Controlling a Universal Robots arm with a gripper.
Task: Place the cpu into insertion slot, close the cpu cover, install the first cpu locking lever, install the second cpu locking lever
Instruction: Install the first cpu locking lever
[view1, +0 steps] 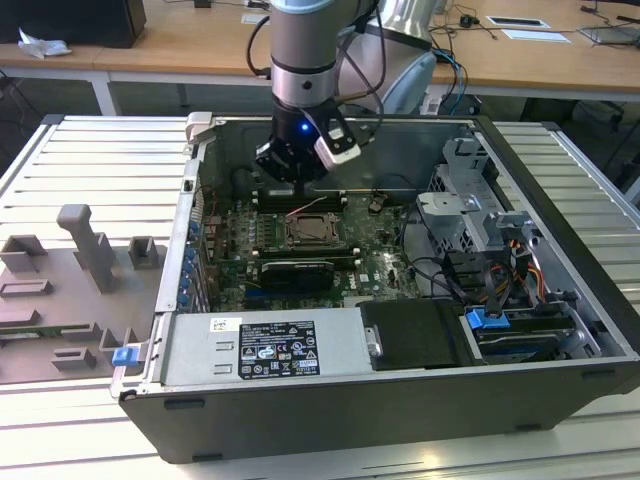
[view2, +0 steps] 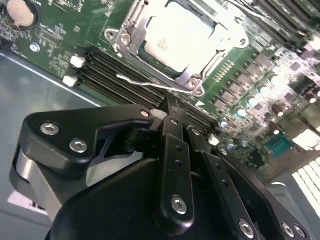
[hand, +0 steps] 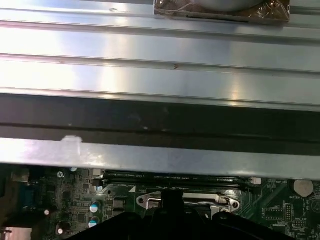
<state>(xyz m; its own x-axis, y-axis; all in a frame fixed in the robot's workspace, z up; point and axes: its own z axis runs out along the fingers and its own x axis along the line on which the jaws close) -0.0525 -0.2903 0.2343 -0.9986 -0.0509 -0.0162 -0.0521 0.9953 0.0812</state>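
Cpu (view2: 175, 42) sits in slot, cover apparently shut; end effector (view2: 170, 107) above motherboard.

An open computer case (view1: 560, 400) lay on the slatted counter (view1: 90, 150). Its power supply (view1: 265, 350) sat well apart from the pincer (view1: 295, 165) (blue clip (view1: 488, 320) beside the drive bay), grey moulded tray (view1: 70, 290) farther off.

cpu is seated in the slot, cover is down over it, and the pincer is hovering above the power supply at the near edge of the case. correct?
Not quite. The cpu is seated with the cpu cover down, but the exterior view shows the pincer above the motherboard, just behind the socket, not the power supply.
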